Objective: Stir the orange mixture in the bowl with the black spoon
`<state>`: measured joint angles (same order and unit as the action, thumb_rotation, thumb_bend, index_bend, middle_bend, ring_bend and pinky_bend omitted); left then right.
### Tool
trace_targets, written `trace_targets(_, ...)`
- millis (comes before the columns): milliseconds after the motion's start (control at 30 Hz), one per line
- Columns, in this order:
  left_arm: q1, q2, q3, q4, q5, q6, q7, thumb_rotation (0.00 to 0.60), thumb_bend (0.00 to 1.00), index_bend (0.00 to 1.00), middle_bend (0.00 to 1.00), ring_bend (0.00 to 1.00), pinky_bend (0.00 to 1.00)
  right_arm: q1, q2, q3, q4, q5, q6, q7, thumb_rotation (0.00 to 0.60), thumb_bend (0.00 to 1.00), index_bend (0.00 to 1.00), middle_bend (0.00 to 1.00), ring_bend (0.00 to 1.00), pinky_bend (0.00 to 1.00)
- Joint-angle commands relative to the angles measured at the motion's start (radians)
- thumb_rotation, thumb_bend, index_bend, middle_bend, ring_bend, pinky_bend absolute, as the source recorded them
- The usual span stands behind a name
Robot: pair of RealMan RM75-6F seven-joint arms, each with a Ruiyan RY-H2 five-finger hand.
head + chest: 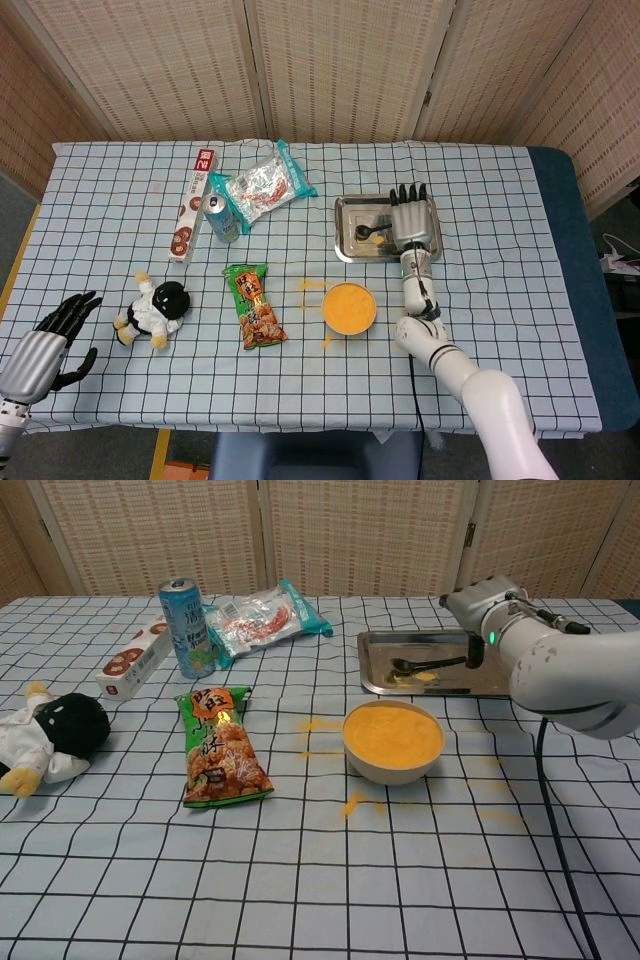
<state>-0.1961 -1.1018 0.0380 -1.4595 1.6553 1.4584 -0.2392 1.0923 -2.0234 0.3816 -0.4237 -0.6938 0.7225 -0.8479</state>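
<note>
Resting over the metal tray (350, 205), the right robot hand (411, 221) sits w/ the black spoon (426, 663) just left of it, spoon lying in the tray, handle end at the palm. The fingers are open and don't grip it. Spoon's thin, dark, bowl end pointing away from the hand. Orange mixture (393, 733) fills the bowl (392, 768), near side of the hand, on the table (500, 290); orange spatter on the cloth beside it. Left robot hand (45, 345) at the table's near-left edge, fingers spread, holding nothing.
</note>
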Motion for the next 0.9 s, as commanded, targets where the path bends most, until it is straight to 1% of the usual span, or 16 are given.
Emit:
trace_targets(33, 0.002, -0.001, -0.001, -0.001, 0.003, 0.005, 0.006, 0.6, 0.49, 0.0, 0.0, 0.0, 0.2, -0.187, 0.25, -0.042, -0.501, -0.113, 0.268, 0.066, 0.6, 0.16, 0.0, 0.0, 0.0, 0.02)
trace_targets(67, 0.003, -0.002, 0.0, -0.002, 0.003, 0.007, 0.011, 0.6, 0.49, 0.0, 0.0, 0.0, 0.2, -0.251, 0.335, -0.066, -0.677, -0.149, 0.343, 0.075, 0.6, 0.16, 0.0, 0.0, 0.0, 0.02)
trace_targets(100, 0.004, -0.002, -0.001, -0.002, 0.002, 0.008, 0.015, 0.6, 0.49, 0.0, 0.0, 0.0, 0.2, -0.298, 0.397, -0.086, -0.802, -0.176, 0.396, 0.084, 0.6, 0.16, 0.0, 0.0, 0.0, 0.01)
trace_targets(133, 0.006, -0.004, -0.002, -0.002, 0.0, 0.01, 0.02, 0.6, 0.49, 0.0, 0.0, 0.0, 0.2, -0.358, 0.472, -0.115, -0.95, -0.212, 0.458, 0.098, 0.6, 0.16, 0.0, 0.0, 0.0, 0.01)
trace_targets(200, 0.008, -0.007, -0.003, -0.003, -0.002, 0.014, 0.03, 0.6, 0.49, 0.0, 0.0, 0.0, 0.2, -0.44, 0.562, -0.162, -1.122, -0.27, 0.537, 0.14, 0.6, 0.16, 0.0, 0.0, 0.0, 0.01)
trace_targets(233, 0.01, -0.008, -0.004, -0.005, -0.003, 0.017, 0.037, 0.6, 0.49, 0.0, 0.0, 0.0, 0.2, -0.478, 0.599, -0.19, -1.185, -0.301, 0.567, 0.164, 0.6, 0.16, 0.0, 0.0, 0.0, 0.0)
trace_targets(267, 0.013, -0.01, -0.006, -0.007, -0.004, 0.022, 0.047, 0.6, 0.49, 0.0, 0.0, 0.0, 0.2, -0.524, 0.641, -0.229, -1.249, -0.344, 0.601, 0.197, 0.6, 0.16, 0.0, 0.0, 0.0, 0.0)
trace_targets(300, 0.016, -0.012, -0.01, -0.009, -0.005, 0.03, 0.056, 0.6, 0.49, 0.0, 0.0, 0.0, 0.2, -0.567, 0.672, -0.268, -1.29, -0.389, 0.634, 0.233, 0.6, 0.16, 0.0, 0.0, 0.0, 0.0)
trace_targets(367, 0.021, -0.019, -0.015, -0.009, -0.005, 0.044, 0.073, 0.6, 0.49, 0.0, 0.0, 0.0, 0.2, -0.627, 0.7, -0.323, -1.315, -0.46, 0.684, 0.289, 0.6, 0.16, 0.0, 0.0, 0.0, 0.0)
trace_targets(433, 0.028, -0.029, -0.02, -0.008, -0.006, 0.061, 0.094, 0.6, 0.49, 0.0, 0.0, 0.0, 0.2, -0.699, 0.707, -0.376, -1.305, -0.541, 0.756, 0.371, 0.6, 0.16, 0.0, 0.0, 0.0, 0.0)
trace_targets(500, 0.032, -0.037, -0.023, -0.011, -0.006, 0.069, 0.115, 0.6, 0.49, 0.0, 0.0, 0.0, 0.2, -0.761, 0.693, -0.409, -1.264, -0.611, 0.83, 0.454, 0.6, 0.16, 0.0, 0.0, 0.0, 0.0)
trace_targets(567, 0.035, -0.045, -0.025, -0.014, -0.008, 0.072, 0.14, 0.6, 0.49, 0.0, 0.0, 0.0, 0.2, -0.822, 0.666, -0.434, -1.19, -0.667, 0.905, 0.523, 0.6, 0.16, 0.0, 0.0, 0.0, 0.0)
trace_targets(667, 0.037, -0.053, -0.031, -0.021, -0.018, 0.072, 0.17, 0.6, 0.49, 0.0, 0.0, 0.0, 0.2, -0.88, 0.646, -0.437, -1.113, -0.683, 0.959, 0.571, 0.6, 0.16, 0.0, 0.0, 0.0, 0.0)
trace_targets(733, 0.034, -0.059, -0.036, -0.021, -0.024, 0.066, 0.182, 0.6, 0.49, 0.0, 0.0, 0.0, 0.2, -0.893, 0.672, -0.444, -1.113, -0.696, 0.953, 0.575, 0.6, 0.16, 0.0, 0.0, 0.0, 0.0)
trace_targets(833, 0.029, -0.069, -0.045, -0.018, -0.024, 0.066, 0.196, 0.6, 0.49, 0.0, 0.0, 0.0, 0.2, -0.909, 0.691, -0.423, -1.126, -0.715, 0.974, 0.609, 0.6, 0.17, 0.0, 0.0, 0.0, 0.0)
trace_targets(900, 0.027, -0.072, -0.046, -0.018, -0.023, 0.065, 0.2, 0.6, 0.49, 0.0, 0.0, 0.0, 0.2, -0.916, 0.695, -0.417, -1.125, -0.726, 0.976, 0.609, 0.6, 0.17, 0.0, 0.0, 0.0, 0.0)
